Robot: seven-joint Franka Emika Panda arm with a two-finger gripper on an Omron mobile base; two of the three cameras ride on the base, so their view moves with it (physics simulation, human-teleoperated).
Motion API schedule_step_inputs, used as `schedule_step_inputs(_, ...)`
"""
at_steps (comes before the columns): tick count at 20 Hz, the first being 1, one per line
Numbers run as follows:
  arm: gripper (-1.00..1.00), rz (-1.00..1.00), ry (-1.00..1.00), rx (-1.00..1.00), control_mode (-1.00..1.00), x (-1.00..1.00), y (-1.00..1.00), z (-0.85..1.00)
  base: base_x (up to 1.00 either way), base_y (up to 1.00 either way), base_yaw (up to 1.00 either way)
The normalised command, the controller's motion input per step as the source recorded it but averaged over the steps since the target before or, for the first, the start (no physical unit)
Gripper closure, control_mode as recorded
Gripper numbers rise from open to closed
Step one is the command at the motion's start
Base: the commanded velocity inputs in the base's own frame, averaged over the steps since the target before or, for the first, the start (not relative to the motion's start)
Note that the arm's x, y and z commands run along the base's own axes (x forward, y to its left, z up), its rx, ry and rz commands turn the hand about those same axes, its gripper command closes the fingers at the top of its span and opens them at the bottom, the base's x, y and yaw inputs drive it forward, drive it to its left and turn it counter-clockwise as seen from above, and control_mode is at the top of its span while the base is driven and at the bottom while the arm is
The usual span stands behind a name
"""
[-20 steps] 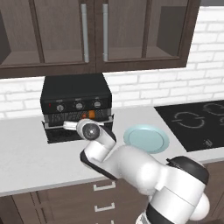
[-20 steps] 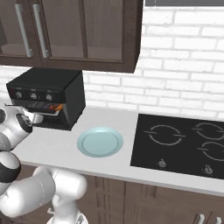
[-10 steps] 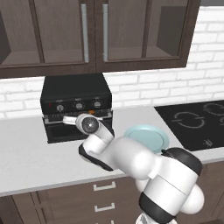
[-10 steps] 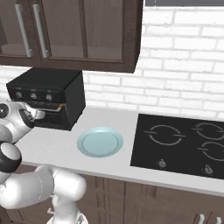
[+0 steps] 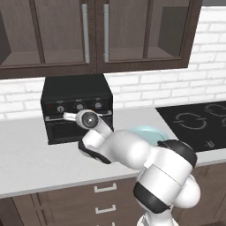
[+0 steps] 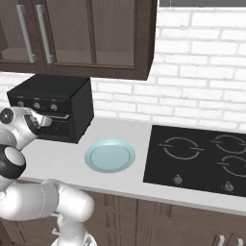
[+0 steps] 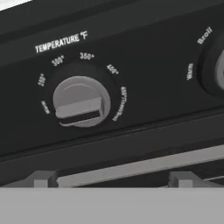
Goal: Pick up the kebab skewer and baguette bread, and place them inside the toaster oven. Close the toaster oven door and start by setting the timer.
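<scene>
The black toaster oven (image 5: pixel 76 93) stands on the counter at the left, also seen as the toaster oven (image 6: pixel 72 98). Its door (image 5: pixel 66 130) stands upright against the front, with the bar handle (image 7: pixel 131 168) just under the knob panel. My gripper (image 5: pixel 72 116) is held close to that panel, facing the round temperature knob (image 7: pixel 81 102). A second knob (image 7: pixel 215 70) shows at the right edge. My fingertips are wide apart, so the gripper is open. The kebab skewer and the baguette are hidden.
A pale blue plate (image 6: pixel 109 156) lies bare on the counter right of the oven. A black cooktop (image 6: pixel 202 153) is set into the counter further right. Dark wall cupboards (image 5: pixel 95 33) hang above the oven.
My hand has risen from the door's height to the knob panel and come closer to the oven front. The orange spot seen at the oven front before is now covered.
</scene>
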Motion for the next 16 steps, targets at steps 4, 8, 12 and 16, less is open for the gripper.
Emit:
schedule_step_inputs(4, -1.00, 0.00, 0.00, 0.00, -1.00, 0.33, 0.00, -0.09, 0.00, 0.00, 0.00)
schedule_step_inputs(8, -1.00, 0.00, 0.00, 0.00, -1.00, 0.20, 0.00, -0.09, 0.00, 0.00, 0.00)
schedule_step_inputs(12, -1.00, 0.00, 0.00, 0.00, -1.00, -0.03, 0.00, 0.05, 0.00, 0.00, 0.00)
schedule_step_inputs(16, -1.00, 0.00, 0.00, 0.00, -1.00, 0.00, 0.00, 0.18, 0.00, 0.00, 0.00)
